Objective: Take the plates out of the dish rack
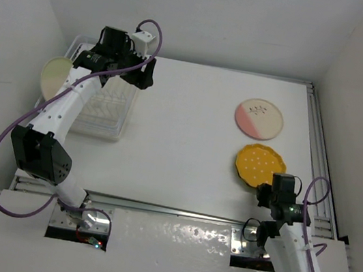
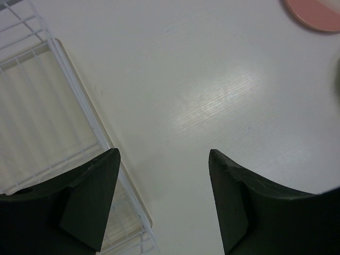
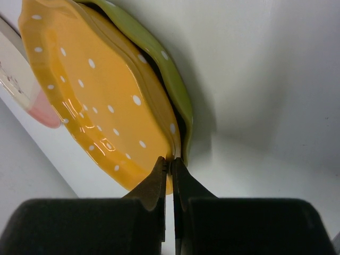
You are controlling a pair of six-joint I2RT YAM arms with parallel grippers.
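The clear dish rack (image 1: pixel 105 114) sits at the back left, and a cream plate (image 1: pixel 54 74) stands tilted at its left side. My left gripper (image 1: pixel 146 75) hovers open and empty by the rack's right rim (image 2: pixel 79 106), over bare table. On the right lie a white-and-pink plate (image 1: pixel 259 119) and an orange dotted plate (image 1: pixel 259 166). The orange plate (image 3: pixel 101 90) rests on a green scalloped plate (image 3: pixel 164 58). My right gripper (image 3: pixel 171 159) is shut on the orange plate's near rim.
A white wall closes the left side close to the rack, and another the back. A metal rail (image 1: pixel 321 151) runs along the table's right edge. The pink plate's edge (image 2: pixel 313 13) shows far right of the left fingers (image 2: pixel 101 180).
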